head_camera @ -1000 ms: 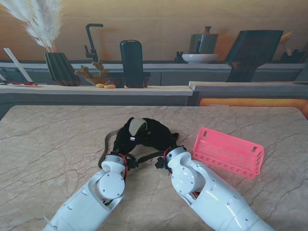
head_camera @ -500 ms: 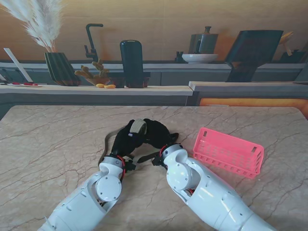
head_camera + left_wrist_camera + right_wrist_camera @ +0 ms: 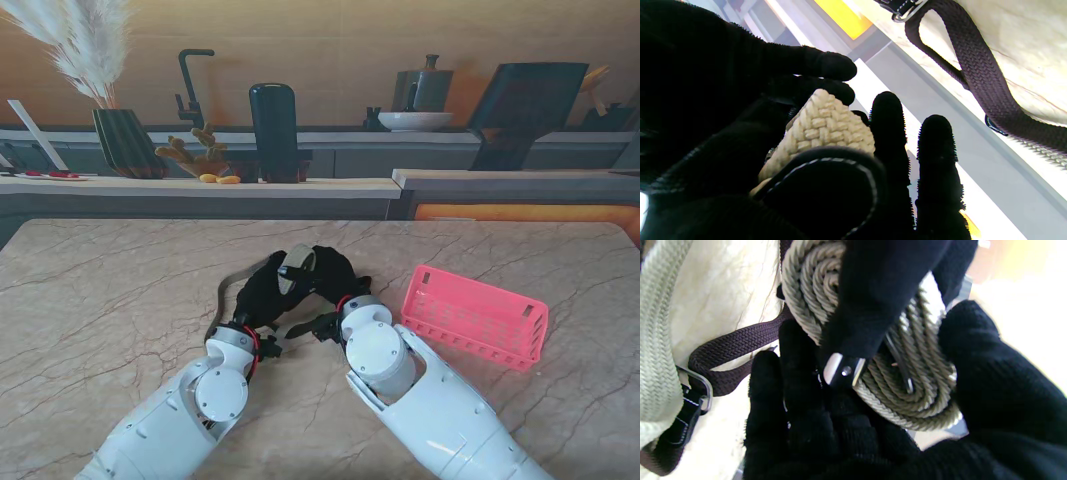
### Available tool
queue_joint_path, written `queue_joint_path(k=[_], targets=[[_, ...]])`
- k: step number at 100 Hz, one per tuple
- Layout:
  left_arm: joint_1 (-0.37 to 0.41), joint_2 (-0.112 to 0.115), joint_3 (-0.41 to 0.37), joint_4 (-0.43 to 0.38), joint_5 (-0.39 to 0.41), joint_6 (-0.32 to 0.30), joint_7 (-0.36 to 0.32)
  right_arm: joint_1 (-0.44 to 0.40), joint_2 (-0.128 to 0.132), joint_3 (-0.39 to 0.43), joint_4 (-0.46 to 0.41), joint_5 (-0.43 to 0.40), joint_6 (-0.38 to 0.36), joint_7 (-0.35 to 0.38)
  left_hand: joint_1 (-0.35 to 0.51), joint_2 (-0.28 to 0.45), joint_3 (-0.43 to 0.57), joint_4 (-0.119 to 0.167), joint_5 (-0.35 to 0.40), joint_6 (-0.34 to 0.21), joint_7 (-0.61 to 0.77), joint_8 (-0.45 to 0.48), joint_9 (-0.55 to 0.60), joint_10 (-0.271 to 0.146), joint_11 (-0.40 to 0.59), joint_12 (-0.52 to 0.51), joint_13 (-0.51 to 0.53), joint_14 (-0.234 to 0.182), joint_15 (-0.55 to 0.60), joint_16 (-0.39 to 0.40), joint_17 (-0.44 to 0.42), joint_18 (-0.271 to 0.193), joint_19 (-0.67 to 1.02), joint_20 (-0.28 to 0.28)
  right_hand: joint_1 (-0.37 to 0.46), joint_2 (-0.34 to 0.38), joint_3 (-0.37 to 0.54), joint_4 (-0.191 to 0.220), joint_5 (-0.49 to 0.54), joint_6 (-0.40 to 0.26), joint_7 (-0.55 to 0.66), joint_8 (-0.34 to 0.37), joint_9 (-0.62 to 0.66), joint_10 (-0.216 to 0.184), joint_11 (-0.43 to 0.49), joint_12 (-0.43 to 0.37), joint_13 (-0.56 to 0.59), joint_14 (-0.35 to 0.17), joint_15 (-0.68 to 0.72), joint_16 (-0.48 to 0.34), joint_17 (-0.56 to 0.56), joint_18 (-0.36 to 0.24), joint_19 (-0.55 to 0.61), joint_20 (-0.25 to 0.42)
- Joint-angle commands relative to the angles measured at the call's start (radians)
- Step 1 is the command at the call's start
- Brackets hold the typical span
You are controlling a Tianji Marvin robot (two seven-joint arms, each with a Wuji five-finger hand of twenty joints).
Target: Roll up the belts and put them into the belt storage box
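A beige woven belt is wound into a coil (image 3: 294,266) and held off the table between my two black-gloved hands. My left hand (image 3: 262,290) grips it from the left, my right hand (image 3: 330,275) from the right. The right wrist view shows the coil (image 3: 893,383) face on, with fingers (image 3: 860,306) pressed across it. In the left wrist view the coil's edge (image 3: 820,130) sits between thumb and fingers. A dark brown belt (image 3: 222,295) lies loose on the table under my hands; its strap (image 3: 987,83) and buckle show. The pink storage box (image 3: 475,316) stands to the right.
The marble table (image 3: 100,300) stretches wide on both sides. A counter behind its far edge holds a vase with pampas grass (image 3: 125,140), a dark jar (image 3: 273,130) and a bowl (image 3: 414,120).
Both hands have held the beige coil nearly in place. The right forearm has swung inward. The brown belt has stayed on the table.
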Motion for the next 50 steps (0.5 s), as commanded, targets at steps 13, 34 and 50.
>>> queue_joint_path(k=[13, 34, 50], targets=[[-0.003, -0.007, 0.011, -0.03, 0.014, -0.039, -0.029, -0.037, -0.033, 0.014, -0.04, 0.044, 0.008, -0.032, -0.05, 0.005, 0.004, 0.023, -0.081, -0.161, -0.62, -0.219, -0.22, -0.02, -0.317, -0.243, -0.11, 0.003, -0.102, -0.011, -0.066, 0.016, -0.039, 0.024, 0.166, 0.108, 0.208, 0.013, 0.151, -0.617, 0.264, 0.082, 0.09, -0.173, 0.005, 0.004, 0.051, -0.134, 0.01, 0.021, 0.012, -0.027, 0.03, 0.001], [0.0, 0.002, 0.007, -0.036, 0.018, -0.061, -0.057, -0.059, -0.034, 0.052, -0.06, 0.036, 0.005, -0.078, -0.099, 0.022, -0.034, 0.019, -0.082, -0.19, -0.674, -0.256, -0.33, 0.008, -0.458, -0.364, -0.239, 0.025, -0.253, -0.065, -0.138, 0.018, -0.08, 0.023, 0.163, 0.117, 0.203, 0.013, 0.142, -0.638, 0.274, 0.094, 0.085, -0.175, 0.007, 0.011, 0.065, -0.146, 0.013, 0.025, 0.016, -0.03, 0.028, 0.002], [0.011, 0.005, -0.005, -0.048, 0.003, -0.069, -0.072, -0.082, -0.02, 0.094, -0.088, -0.03, -0.02, -0.104, -0.137, 0.039, -0.066, 0.019, -0.079, -0.205, -0.686, -0.26, -0.347, 0.005, -0.483, -0.384, -0.281, 0.034, -0.305, -0.085, -0.16, 0.014, -0.097, 0.021, 0.162, 0.11, 0.207, 0.02, 0.142, -0.628, 0.274, 0.094, 0.092, -0.171, 0.013, 0.011, 0.083, -0.152, 0.018, 0.029, 0.025, -0.031, 0.026, 0.003]])
